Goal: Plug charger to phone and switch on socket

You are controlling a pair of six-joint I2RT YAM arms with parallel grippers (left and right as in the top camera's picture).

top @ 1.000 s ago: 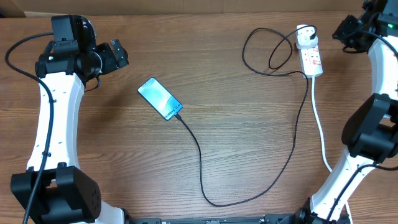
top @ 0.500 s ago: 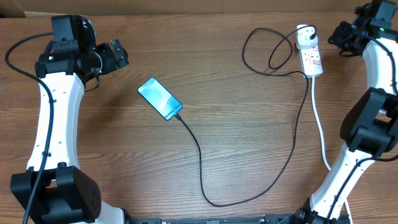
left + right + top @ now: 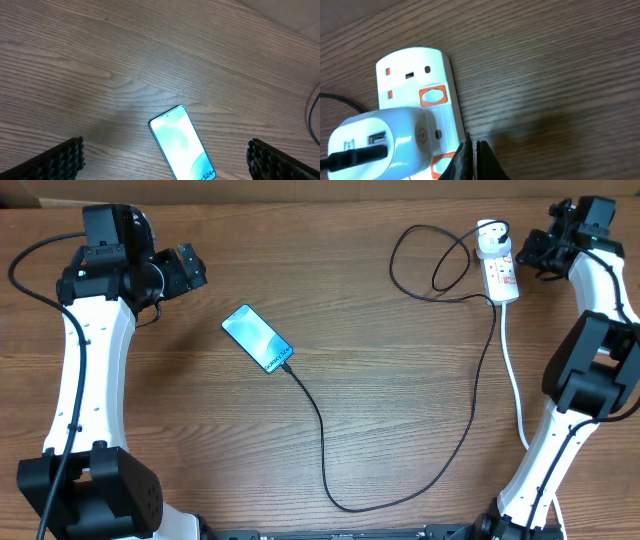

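The phone (image 3: 257, 338) lies face up on the wooden table, light-blue screen lit; it also shows in the left wrist view (image 3: 183, 141). The black charger cable (image 3: 325, 465) runs from the phone's lower end in a long loop to the white adapter (image 3: 490, 242), which sits in the white power strip (image 3: 500, 275). In the right wrist view the adapter (image 3: 385, 140) is plugged beside an orange switch (image 3: 432, 96). My right gripper (image 3: 472, 145) is shut and empty, its tips at the strip's right edge. My left gripper (image 3: 165, 160) is open high above bare table to the upper left of the phone.
The strip's thick white cord (image 3: 515, 395) runs down the right side toward the table's front edge. The charger cable coils in a loop (image 3: 430, 260) left of the strip.
My right gripper has moved left and down toward the power strip's right edge. The left arm, phone and cable have not moved.
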